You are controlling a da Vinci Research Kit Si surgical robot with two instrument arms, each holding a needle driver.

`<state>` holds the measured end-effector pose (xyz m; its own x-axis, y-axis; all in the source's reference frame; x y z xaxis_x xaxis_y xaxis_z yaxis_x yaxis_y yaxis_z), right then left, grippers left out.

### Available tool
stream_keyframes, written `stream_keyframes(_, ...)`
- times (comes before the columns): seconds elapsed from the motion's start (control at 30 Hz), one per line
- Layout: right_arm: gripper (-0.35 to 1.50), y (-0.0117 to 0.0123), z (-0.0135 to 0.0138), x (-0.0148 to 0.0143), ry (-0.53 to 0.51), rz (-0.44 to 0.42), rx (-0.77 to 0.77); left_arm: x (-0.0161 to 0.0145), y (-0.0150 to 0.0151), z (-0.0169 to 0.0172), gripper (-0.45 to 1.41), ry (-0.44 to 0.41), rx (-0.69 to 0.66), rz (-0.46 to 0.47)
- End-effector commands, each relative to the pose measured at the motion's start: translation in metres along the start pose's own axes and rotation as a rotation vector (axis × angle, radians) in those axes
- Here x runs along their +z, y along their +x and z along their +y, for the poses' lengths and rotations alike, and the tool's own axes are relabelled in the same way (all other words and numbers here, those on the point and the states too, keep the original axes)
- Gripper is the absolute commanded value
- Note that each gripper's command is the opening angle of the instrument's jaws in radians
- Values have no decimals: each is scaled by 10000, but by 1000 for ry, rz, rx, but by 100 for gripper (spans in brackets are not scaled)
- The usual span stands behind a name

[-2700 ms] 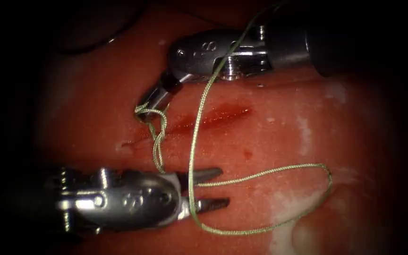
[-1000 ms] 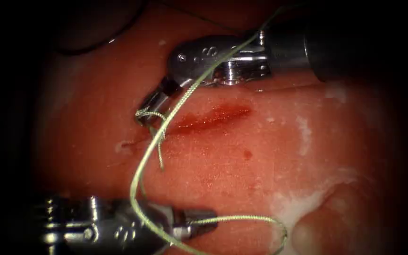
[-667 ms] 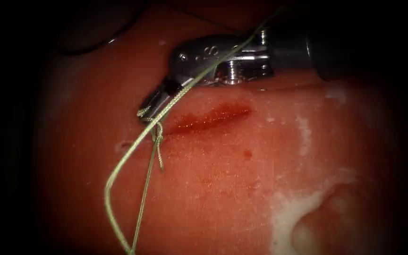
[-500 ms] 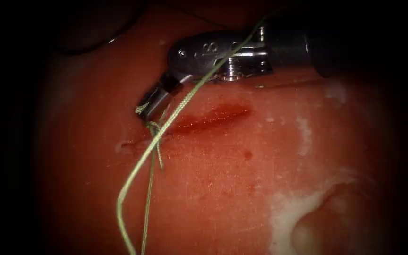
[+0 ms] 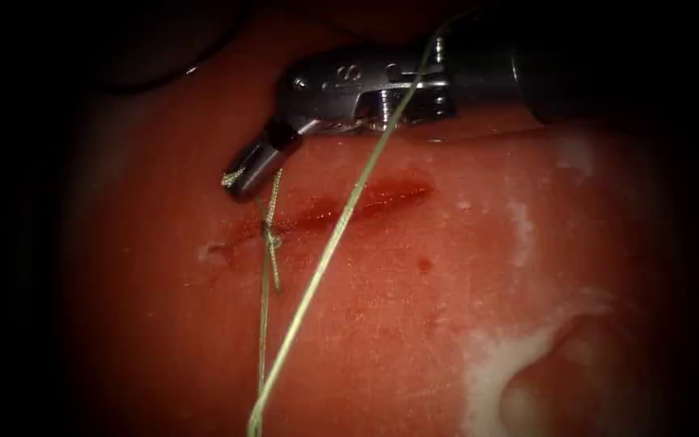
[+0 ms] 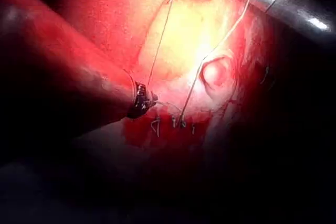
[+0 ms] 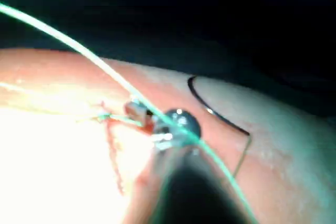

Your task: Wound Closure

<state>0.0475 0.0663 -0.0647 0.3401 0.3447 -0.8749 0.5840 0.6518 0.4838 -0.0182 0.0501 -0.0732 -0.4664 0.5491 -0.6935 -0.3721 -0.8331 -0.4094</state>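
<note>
1. Red, wet-looking tissue (image 5: 446, 283) makes up the working surface. It is fairly smooth and speckled, with a pale fatty patch (image 5: 487, 356) towards its right-hand part in the endoscope view.
2. Beyond the lit tissue, the surroundings (image 5: 10, 218) are dark, and no detail of the room can be made out.
3. The cut (image 5: 341, 209) runs slantwise across the tissue, with red fluid (image 5: 390, 193) pooled along its right part.
4. A knot (image 5: 270, 237) of green thread (image 5: 325, 251) sits at the cut's left end.
5. The right tool (image 5: 240, 178) reaches in from the upper right. Its jaws are closed on the short end of the thread just above the knot, and a frayed tip sticks out past them.
6. One long strand crosses over the right tool's wrist and the cut, then slants down to the endoscope view's bottom edge. A thinner strand drops straight from the knot beside it.
7. The left tool (image 6: 147, 98) is well away from the cut. Its jaws look closed on the thread, which runs taut from its tip up to the knot.
8. A dark curved needle (image 7: 212, 111) lies flat on the tissue, apart from the right tool's jaws and held by neither tool.
</note>
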Motion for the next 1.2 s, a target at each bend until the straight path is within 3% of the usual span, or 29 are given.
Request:
stream_keyframes(0.03, -35, 3, 9, 6, -2, 2, 1, 5, -4, 6, -35, -3, -5, -1)
stream_keyframes(0.67, -35, -9, 26, -1, -102, -50, -16, 26, -25, 20, -35, -21, -18, 0)
stream_keyframes(0.7, -35, -12, 28, 1, -157, -54, -14, 24, -30, 28, -35, -25, -21, 0)
stream_keyframes(1.2, -35, -13, 41, -3, -193, -82, -25, 28, -45, 65, -35, -41, -5, -6)
